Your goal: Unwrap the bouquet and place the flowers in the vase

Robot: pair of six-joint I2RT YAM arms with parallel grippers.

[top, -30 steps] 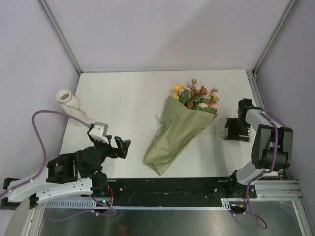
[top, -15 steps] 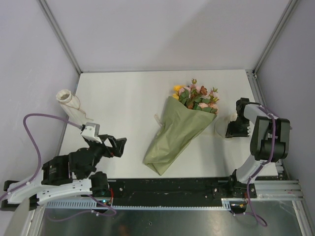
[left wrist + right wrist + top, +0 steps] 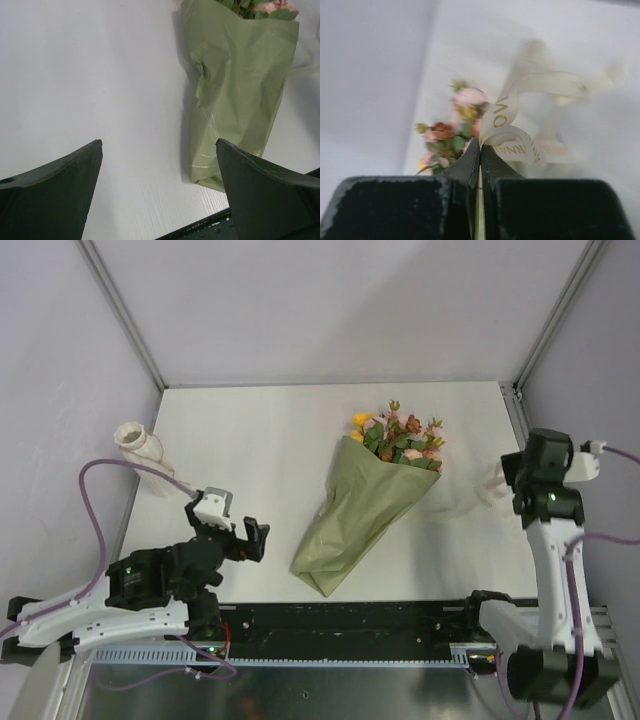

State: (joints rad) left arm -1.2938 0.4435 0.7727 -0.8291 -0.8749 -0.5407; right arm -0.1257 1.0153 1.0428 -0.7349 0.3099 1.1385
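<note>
The bouquet (image 3: 365, 510) lies across the middle of the table in olive-green paper, its flowers (image 3: 400, 435) pointing toward the back. My right gripper (image 3: 481, 146) is shut on the cream ribbon (image 3: 520, 145), a thin strip of it pinched between the jaws; the loops with gold letters hang blurred in front. In the top view the ribbon (image 3: 492, 485) shows as a pale blur right of the bouquet, beside the raised right gripper (image 3: 515, 485). My left gripper (image 3: 252, 540) stands open and holds nothing, left of the bouquet's (image 3: 240, 85) narrow end. The vase (image 3: 138, 443) sits at the far left edge.
A purple cable (image 3: 110, 475) loops over the table's left side near the vase. Grey walls and metal posts (image 3: 120, 315) close in the white table (image 3: 250, 430) at the back and sides. A black rail (image 3: 350, 625) runs along the near edge.
My right gripper has shut on the ribbon and risen from the table, swinging to the right with it. The left arm has shifted slightly, still open.
</note>
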